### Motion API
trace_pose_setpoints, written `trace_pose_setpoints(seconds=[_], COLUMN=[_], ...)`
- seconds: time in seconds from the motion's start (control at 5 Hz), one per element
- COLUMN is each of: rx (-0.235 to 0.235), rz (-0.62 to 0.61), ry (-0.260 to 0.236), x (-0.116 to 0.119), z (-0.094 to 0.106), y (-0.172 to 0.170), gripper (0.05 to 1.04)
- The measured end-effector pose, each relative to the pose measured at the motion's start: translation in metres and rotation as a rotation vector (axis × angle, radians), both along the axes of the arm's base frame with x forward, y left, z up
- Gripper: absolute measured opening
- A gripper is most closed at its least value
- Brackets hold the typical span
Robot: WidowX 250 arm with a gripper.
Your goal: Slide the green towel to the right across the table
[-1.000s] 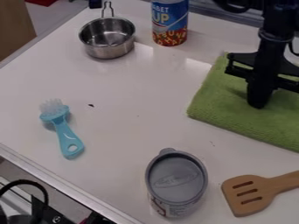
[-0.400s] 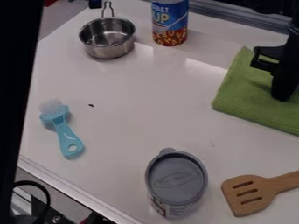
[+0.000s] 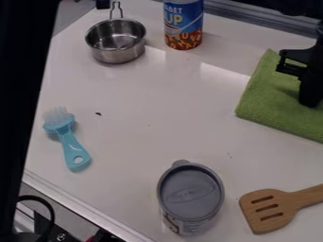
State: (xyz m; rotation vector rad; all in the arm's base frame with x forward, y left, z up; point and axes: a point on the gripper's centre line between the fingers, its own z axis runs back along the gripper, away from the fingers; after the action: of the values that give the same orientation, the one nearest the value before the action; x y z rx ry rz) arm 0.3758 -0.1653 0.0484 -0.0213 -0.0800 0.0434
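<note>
While a tall dark shape (image 3: pixel 22 94) covers the left side of the view and hides part of the worktop (image 3: pixel 151 90), the things beside it can be made out well enough. Leftmost is a light-blue brush (image 3: pixel 71 144), lying with its clear bristles toward the far side; a small dark speck (image 3: pixel 98 114) is near it. Farther back stands a steel pot (image 3: pixel 116 43), upright, its wire handle pointing away, and to its right is an upright soup can (image 3: pixel 183 24). Near the front edge stands a can with a grey lid (image 3: pixel 191 194) (the lid looks properly seated), and to its right lies a slotted wooden spatula (image 3: pixel 265 218), just beside it but apart.

At the far right a green cloth (image 3: pixel 262 106) lies flat, running out of the view, with the black claw (image 3: pixel 310 94) over it. The claw touches the cloth, but whether it is released, clenched or grasping the cloth, I cannot tell. As for progress, the visible part of the cloth rests on the worktop with no edge raised; how much is done or left cannot be judged from that. The spatula and both cans stand apart from the cloth, so none seems to block it.
</note>
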Motion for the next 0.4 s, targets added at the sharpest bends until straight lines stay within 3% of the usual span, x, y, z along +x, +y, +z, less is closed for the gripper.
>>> trace_pose_setpoints(seconds=[0.2, 0.4], rx=[0.003, -0.002], rz=[0.016, 0.058], ry=[-0.002, 0.024], x=[-0.0032, -0.0078], z=[0.0011, 0.0102], y=[0.0017, 0.0061], gripper=[0.071, 0.208])
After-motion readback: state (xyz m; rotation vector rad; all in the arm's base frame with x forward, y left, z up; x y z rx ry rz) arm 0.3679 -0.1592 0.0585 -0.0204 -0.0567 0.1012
